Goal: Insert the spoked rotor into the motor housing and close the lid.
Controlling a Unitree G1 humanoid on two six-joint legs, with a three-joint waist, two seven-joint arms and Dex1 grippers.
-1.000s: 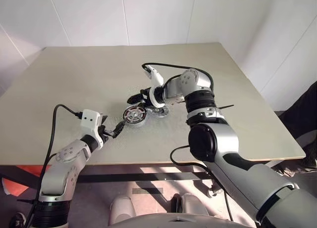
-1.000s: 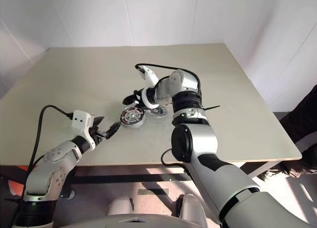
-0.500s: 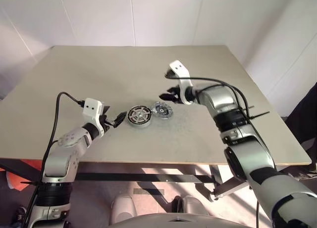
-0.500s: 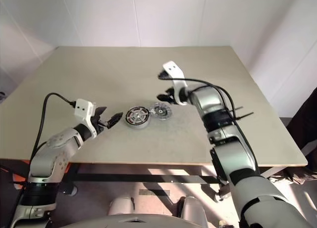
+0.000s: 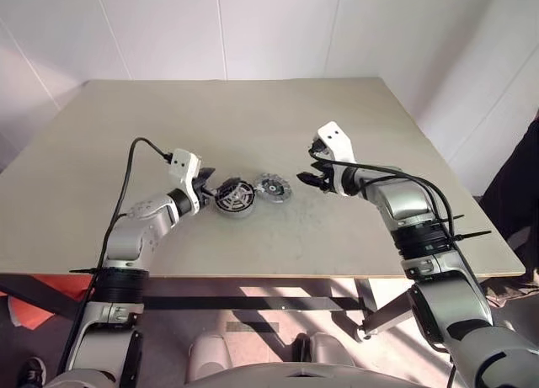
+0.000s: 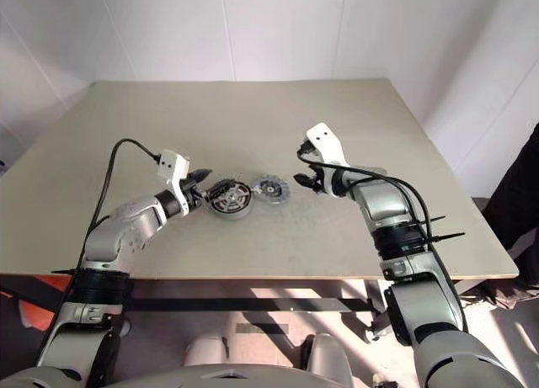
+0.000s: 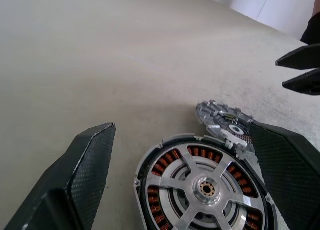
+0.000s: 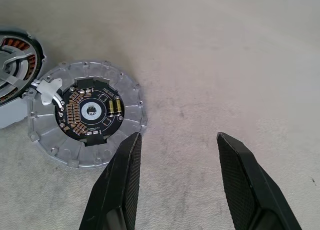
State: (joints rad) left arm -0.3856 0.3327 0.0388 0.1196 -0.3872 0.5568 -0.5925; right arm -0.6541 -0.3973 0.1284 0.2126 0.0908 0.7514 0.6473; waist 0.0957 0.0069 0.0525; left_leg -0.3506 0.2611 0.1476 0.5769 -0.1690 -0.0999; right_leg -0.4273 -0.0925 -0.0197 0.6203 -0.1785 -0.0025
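Observation:
The motor housing [image 7: 148, 206] lies on the table near its middle, with copper windings showing. The spoked rotor [image 7: 207, 188] appears to sit inside it, its pale spokes and hub lying over the windings. The grey lid [image 8: 86, 111] lies flat and touches the housing on its right side, a dark circuit board at its centre. My left gripper [image 5: 212, 186] is open just left of the housing, and its fingers [image 7: 82, 175] flank the housing without touching it. My right gripper [image 8: 178, 140] is open and empty, a short way to the right of the lid [image 5: 273, 186].
The beige table [image 5: 253, 119] is bare around the two discs. Its front edge runs close below both arms. A dark shape [image 5: 524, 194] stands beyond the table's right edge. Cables trail from both wrists.
My right gripper has swung from above the discs to the right of the lid. My left gripper has advanced to the housing. The camera view has also shifted.

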